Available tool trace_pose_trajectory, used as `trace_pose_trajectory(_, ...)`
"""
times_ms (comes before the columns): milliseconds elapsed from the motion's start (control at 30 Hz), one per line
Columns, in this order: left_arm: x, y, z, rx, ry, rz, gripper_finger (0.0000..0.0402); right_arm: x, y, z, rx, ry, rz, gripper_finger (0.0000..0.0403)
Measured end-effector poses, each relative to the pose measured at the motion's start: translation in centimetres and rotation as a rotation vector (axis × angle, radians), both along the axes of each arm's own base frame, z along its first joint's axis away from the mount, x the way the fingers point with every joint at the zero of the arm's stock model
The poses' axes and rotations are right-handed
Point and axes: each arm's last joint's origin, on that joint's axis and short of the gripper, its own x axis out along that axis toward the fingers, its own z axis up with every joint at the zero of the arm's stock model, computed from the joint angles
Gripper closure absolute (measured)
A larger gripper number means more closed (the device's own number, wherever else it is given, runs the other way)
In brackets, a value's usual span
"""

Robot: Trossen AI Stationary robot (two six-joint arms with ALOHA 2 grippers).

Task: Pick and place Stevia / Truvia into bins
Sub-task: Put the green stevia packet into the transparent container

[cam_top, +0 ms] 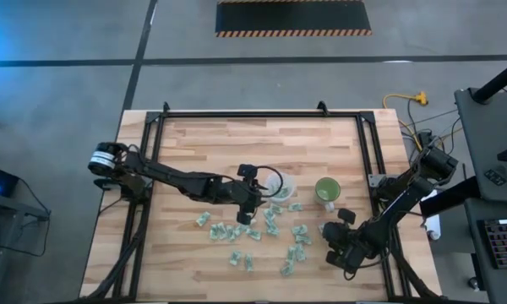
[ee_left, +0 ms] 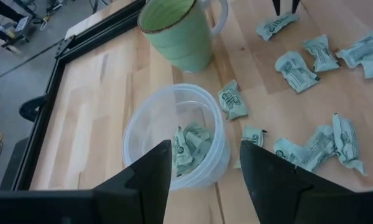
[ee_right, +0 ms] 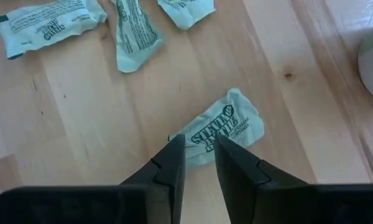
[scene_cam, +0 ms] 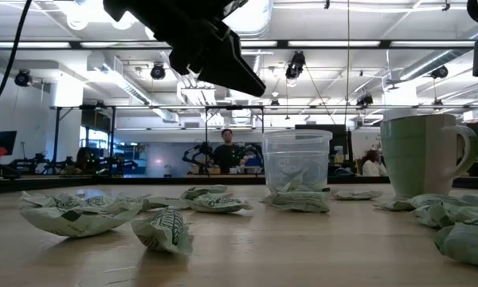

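Many pale green Stevia sachets (cam_top: 270,226) lie scattered flat on the wooden table. The clear plastic cup (ee_left: 174,140) stands on the table with a few sachets (ee_left: 189,144) inside. The green mug (cam_top: 327,192) stands to its right. My left gripper (ee_left: 205,168) hangs open and empty just above the clear cup's near rim. My right gripper (ee_right: 199,149) points down near the table's front right, fingers slightly apart, over the near end of one sachet (ee_right: 230,124). My right gripper's fingertips (ee_right: 174,146) come from above and stand on either side of the sachet's near end (ee_right: 199,142). I cannot tell whether they touch it. The sachet lies flat on the table.
A black metal frame (cam_top: 152,127) runs round the table's edges. More sachets (ee_right: 46,25) lie just beyond the right gripper. Bare wood (cam_top: 237,143) lies across the far half of the table.
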Motion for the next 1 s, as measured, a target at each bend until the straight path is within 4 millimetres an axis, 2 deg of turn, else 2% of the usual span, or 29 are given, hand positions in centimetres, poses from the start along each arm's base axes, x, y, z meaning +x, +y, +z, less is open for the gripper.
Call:
trace_pose_trajectory(333,-0.1,0.0,-0.1,-0.011,0.013,0.008,0.0228,-0.4,-0.4,-1.3,0.059,-0.022,-0.044,0.032)
trace_pose_trajectory(600,-0.1,-0.1,-0.1,-0.011,0.013,0.007,0.0228,-0.3,-0.3,-1.2,0.079,-0.008,-0.038,0.0354)
trace_pose_trajectory(767,-0.1,-0.1,-0.1,-0.011,0.013,0.007,0.0228,0.0,0.4,-0.6,0.088,0.003,0.036,0.0388)
trace_pose_trajectory(1000,-0.1,-0.1,-0.1,-0.011,0.014,0.007,0.0228,1.4,1.9,1.5,0.054,-0.066,0.215,0.0394)
